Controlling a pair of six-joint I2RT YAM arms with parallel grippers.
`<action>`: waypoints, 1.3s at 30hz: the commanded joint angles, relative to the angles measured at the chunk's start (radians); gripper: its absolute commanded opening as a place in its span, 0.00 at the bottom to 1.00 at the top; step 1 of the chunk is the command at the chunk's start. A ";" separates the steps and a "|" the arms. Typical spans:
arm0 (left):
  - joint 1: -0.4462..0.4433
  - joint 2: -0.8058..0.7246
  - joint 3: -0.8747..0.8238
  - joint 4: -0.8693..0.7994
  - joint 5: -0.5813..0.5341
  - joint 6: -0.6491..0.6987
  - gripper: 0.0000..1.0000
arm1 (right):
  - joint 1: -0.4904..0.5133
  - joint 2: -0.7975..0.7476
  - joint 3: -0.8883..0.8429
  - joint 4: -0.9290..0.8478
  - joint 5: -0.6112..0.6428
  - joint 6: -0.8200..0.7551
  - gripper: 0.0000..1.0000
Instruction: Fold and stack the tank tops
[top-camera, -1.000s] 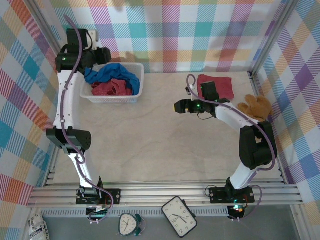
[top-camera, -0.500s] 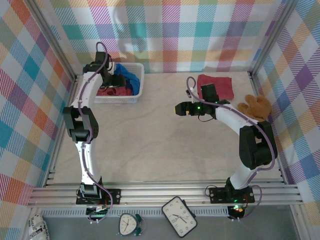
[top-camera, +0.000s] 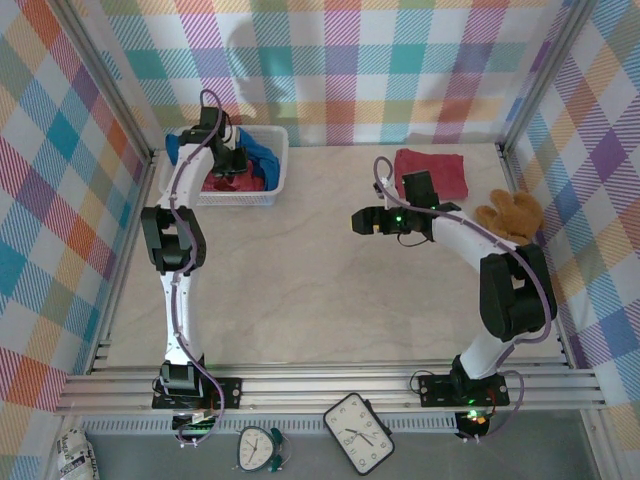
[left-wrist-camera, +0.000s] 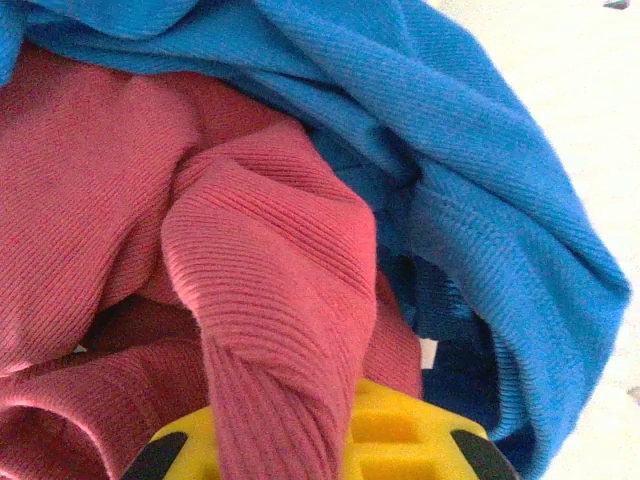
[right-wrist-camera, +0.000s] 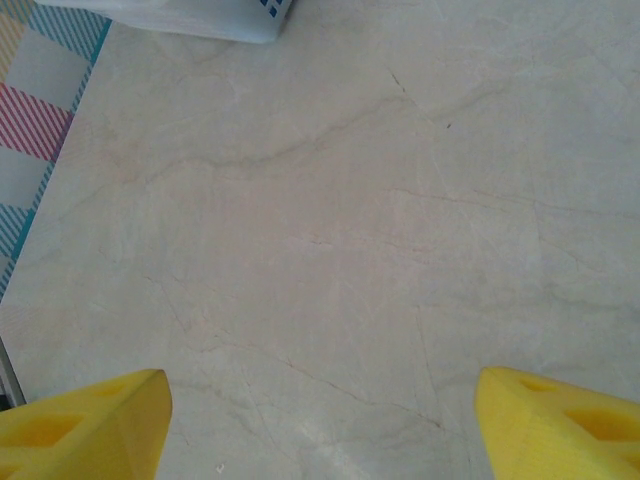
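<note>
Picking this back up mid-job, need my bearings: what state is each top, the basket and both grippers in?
left gripper: shut on crumpled red tank top.
right gripper: open, empty, above the table.
crumpled red tank top: in basket, pinched.
blue tank top: crumpled, in basket.
folded red tank top: flat on the table.
basket: upright, holding two tops.

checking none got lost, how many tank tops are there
3. A blue one and a dark red one lie bunched in the white basket; a second dark red one lies folded on the table at the back right. More could be hidden underneath.
</note>
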 joint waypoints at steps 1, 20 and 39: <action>0.006 -0.138 0.056 0.019 0.037 -0.024 0.00 | 0.001 -0.041 -0.020 0.082 -0.048 0.034 0.80; -0.086 -0.576 0.238 -0.022 0.081 -0.083 0.00 | 0.002 -0.187 -0.022 0.198 -0.111 0.191 0.95; -0.402 -0.954 -0.683 0.387 0.163 -0.483 0.00 | 0.012 -0.476 -0.205 0.066 -0.085 -0.026 0.89</action>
